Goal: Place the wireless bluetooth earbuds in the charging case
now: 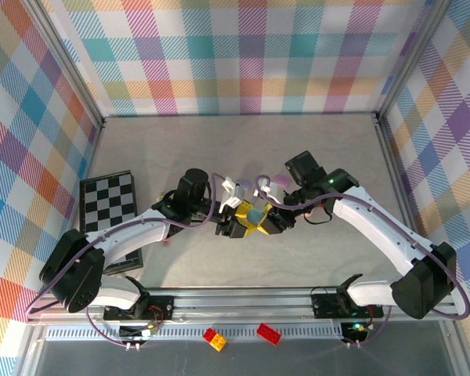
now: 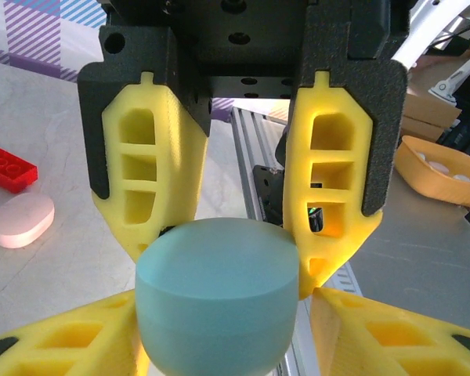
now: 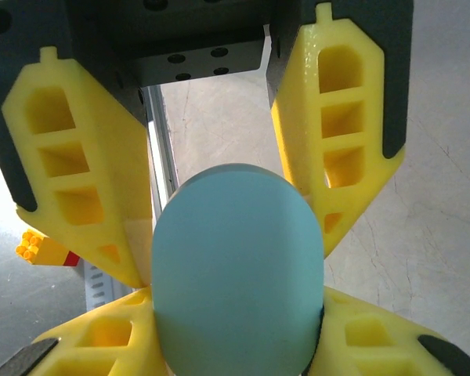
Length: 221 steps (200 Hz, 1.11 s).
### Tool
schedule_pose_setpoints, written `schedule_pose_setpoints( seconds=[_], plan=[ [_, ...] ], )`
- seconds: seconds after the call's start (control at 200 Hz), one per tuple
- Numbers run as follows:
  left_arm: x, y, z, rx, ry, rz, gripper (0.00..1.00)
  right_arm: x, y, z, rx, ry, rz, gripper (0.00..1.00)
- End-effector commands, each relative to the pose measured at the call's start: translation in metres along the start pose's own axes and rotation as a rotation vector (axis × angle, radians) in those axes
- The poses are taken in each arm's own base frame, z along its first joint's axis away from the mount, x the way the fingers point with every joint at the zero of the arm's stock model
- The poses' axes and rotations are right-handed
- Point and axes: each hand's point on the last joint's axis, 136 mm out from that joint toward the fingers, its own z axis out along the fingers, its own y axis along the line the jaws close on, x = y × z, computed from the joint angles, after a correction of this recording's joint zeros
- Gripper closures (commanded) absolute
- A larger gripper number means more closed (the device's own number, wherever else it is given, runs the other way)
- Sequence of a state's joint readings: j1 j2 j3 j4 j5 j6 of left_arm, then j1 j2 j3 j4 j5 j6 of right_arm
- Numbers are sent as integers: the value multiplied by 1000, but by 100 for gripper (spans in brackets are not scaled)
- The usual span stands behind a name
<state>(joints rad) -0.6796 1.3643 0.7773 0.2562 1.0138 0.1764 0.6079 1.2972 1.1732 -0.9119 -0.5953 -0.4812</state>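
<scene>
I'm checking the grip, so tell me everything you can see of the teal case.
The teal charging case is a smooth, matte, rounded oval shell, plastic by its look, apparently shut, with a faint seam. It is held above the table, pinched from opposite sides by the left tool and the right tool.

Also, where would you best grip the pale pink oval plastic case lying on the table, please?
Probably across its narrow middle, from straight above: the pale pink oval plastic case lies flat on the marbled table, so its long sides are exposed. A red plastic brick sits close by.
</scene>
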Motion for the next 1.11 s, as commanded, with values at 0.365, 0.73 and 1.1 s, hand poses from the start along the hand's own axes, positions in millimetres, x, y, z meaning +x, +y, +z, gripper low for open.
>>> schedule_pose_setpoints(
  seconds=[0.365, 0.73, 1.1],
  plan=[
    [-11, -8, 2, 45, -13, 47, 62, -5, 3, -4, -17, -1, -28, 74],
    [-12, -12, 0, 49, -27, 72, 62, -6, -28, -20, 136, -57, 97, 45],
    [-12, -9, -1, 15, -46, 102, 62, -10, -54, -47, 265, -148, 215, 39]
  ],
)
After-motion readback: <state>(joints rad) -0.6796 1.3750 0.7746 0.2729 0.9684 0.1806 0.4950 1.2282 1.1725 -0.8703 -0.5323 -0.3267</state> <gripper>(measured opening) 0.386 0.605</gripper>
